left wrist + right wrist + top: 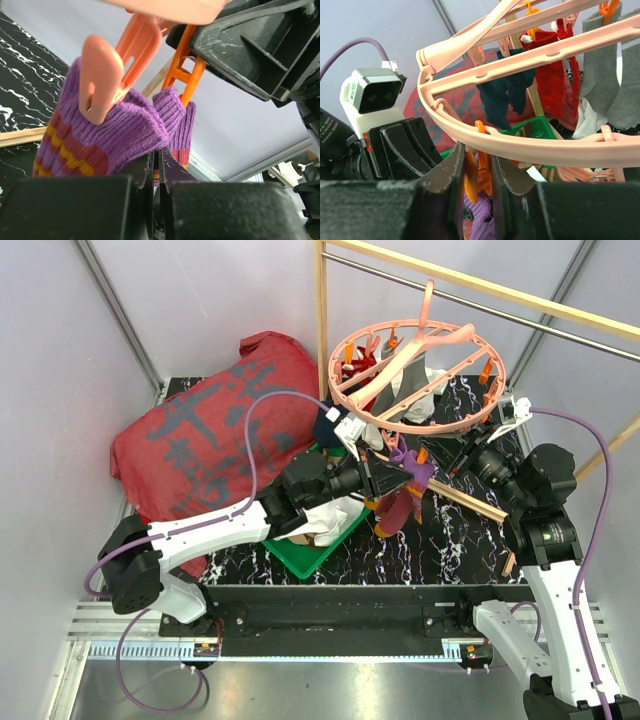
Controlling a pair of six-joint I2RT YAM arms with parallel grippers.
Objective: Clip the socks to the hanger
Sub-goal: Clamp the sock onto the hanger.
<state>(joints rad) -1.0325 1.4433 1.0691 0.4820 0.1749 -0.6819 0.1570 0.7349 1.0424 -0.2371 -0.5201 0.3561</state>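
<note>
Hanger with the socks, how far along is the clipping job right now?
Done: a red sock, a navy sock and grey socks hang from the hanger. In hand: the left gripper pinches the purple striped sock, a pink clip on its cuff, while the right gripper squeezes an orange clip beside it. Left: pale fabric in the green tray, likely more socks.

From its base the left arm stretches out toward the middle, the left gripper pinched nearly closed on a purple striped sock. The right arm rises, bends leftward, and the right gripper squeezes an orange clip. The 2 grippers almost meet.
</note>
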